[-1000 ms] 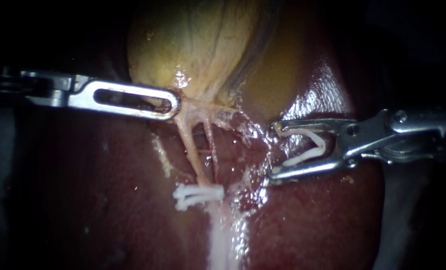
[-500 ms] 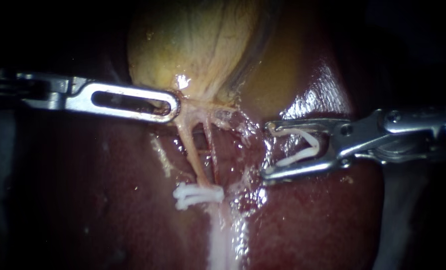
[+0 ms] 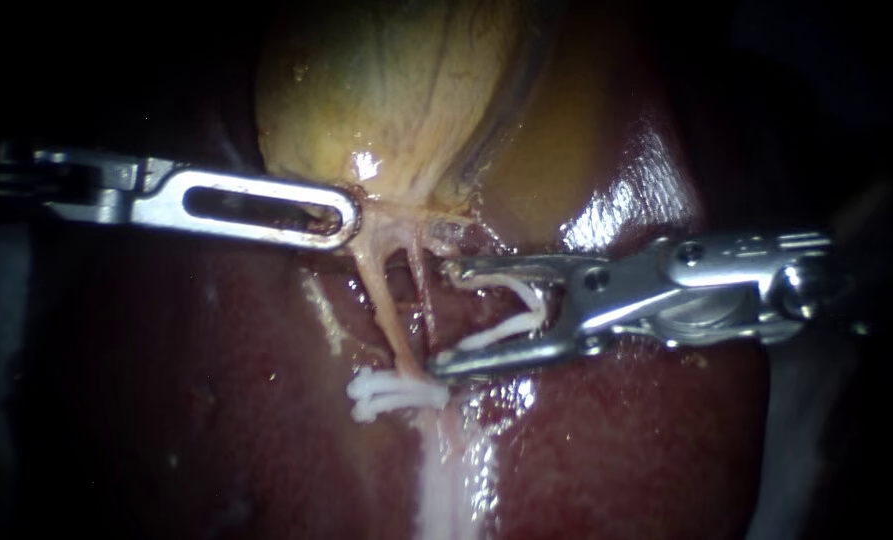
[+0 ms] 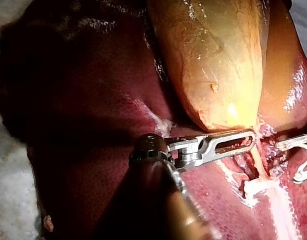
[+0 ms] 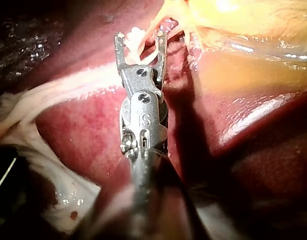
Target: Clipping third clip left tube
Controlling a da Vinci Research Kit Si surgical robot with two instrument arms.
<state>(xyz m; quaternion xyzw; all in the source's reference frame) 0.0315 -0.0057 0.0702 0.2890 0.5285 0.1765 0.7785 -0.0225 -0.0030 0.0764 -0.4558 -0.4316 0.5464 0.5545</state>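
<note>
Where the right instrument (image 3: pixel 441 318) holds its jaws spread, a white V-shaped clip (image 3: pixel 496 332) sits open, gripped between them; the pale left tube (image 3: pixel 384 310) lies just ahead of the tips. The left instrument (image 3: pixel 338 215) pinches the yellow gallbladder (image 3: pixel 396 90) at its base.

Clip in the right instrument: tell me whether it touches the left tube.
Apart. The endoscope view shows the clip, held in the jaws of the right instrument, short of the left tube.

A broad pool of light spreads over the gallbladder, the liver and the claw of the right instrument (image 3: pixel 443 317), where the white clip (image 3: pixel 501 330) it holds shows bright; farther out all is black. Glare glints on wet liver (image 3: pixel 616 205) above the claw and on the left instrument (image 3: pixel 346 215).
</note>
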